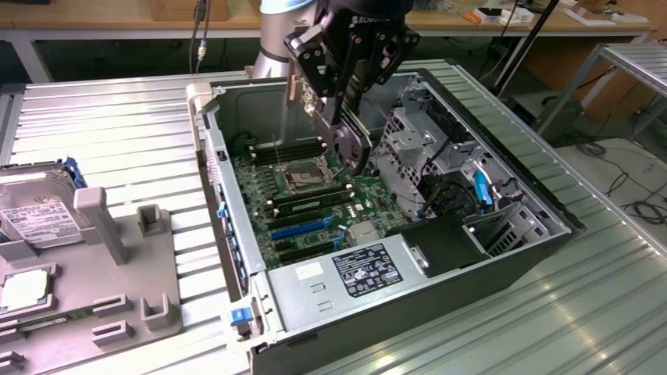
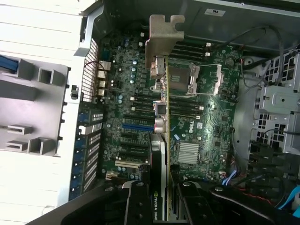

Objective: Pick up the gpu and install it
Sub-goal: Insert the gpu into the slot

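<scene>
At the exterior view's upper centre the claw (image 1: pixel 342 117) grasps the gpu (image 1: pixel 358 152) edge-on above the motherboard (image 1: pixel 312 191); any tilt could jam it beside the blue slot (image 1: pixel 302 228).

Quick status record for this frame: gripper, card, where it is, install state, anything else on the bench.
gripper: gripper shut on the graphics card
card pose: held on edge, fan side facing sideways
location: over the open computer case, above the motherboard
install state: card not seated in any slot; blue slot free
bench: hard drive sits in the grey holder at the exterior view's left
</scene>
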`<state>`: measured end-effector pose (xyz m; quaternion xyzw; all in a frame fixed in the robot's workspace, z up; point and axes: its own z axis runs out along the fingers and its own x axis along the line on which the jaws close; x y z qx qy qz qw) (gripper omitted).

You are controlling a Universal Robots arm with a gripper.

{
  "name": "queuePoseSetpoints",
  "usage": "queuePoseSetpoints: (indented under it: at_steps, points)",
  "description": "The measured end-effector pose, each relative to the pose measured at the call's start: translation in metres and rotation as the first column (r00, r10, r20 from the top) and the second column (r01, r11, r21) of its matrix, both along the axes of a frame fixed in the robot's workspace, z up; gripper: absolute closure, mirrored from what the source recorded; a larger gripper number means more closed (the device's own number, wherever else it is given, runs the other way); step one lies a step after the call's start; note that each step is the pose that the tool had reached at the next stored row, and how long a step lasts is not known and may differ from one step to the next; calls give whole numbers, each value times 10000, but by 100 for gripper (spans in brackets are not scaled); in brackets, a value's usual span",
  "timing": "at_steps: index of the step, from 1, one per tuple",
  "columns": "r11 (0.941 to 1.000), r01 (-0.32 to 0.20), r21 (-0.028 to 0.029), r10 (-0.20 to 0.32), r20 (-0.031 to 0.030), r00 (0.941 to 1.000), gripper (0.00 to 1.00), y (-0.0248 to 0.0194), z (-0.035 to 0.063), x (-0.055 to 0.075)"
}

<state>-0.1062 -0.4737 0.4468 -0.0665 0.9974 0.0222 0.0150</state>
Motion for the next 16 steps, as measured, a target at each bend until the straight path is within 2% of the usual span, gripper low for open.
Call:
queuePoseSetpoints:
  at_steps: [16]
  points:
    - [9967,-808,0,808,0,9967,73,0,0,3]
